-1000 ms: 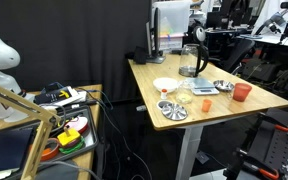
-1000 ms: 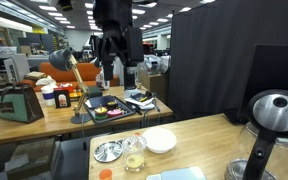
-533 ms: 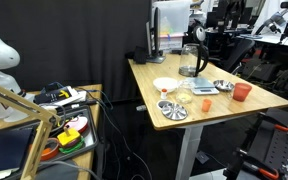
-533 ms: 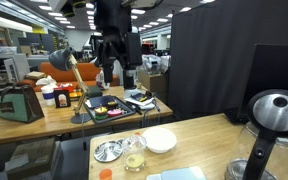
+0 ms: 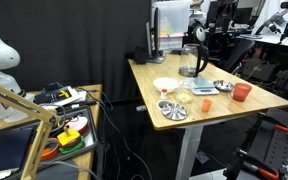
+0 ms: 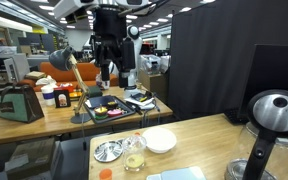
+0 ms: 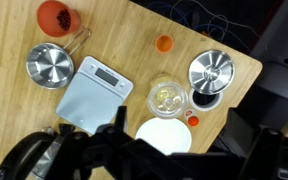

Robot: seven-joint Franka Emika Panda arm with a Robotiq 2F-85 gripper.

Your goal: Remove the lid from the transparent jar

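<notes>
The transparent jar (image 7: 167, 96) is small and squat and stands on the wooden table (image 5: 172, 96) between the white bowl (image 7: 164, 135) and a small orange cup (image 7: 164, 42). It also shows in both exterior views (image 6: 134, 156). I cannot make out a lid on it. A round metal lid with a knob (image 7: 211, 70) lies beside it near the table edge. My gripper (image 7: 176, 120) hangs high above the table with its dark fingers spread, open and empty. It shows in an exterior view (image 6: 114, 72).
A grey scale (image 7: 95, 88), a metal bowl (image 7: 49, 65) and the orange cup (image 7: 54, 15) sit further along the table. The tall dark-handled glass pitcher (image 6: 269, 130) stands at the back. A side table (image 6: 114, 105) holds clutter.
The arm has stayed at about the same height and shifted slightly above the table. The things on the table have not moved.
</notes>
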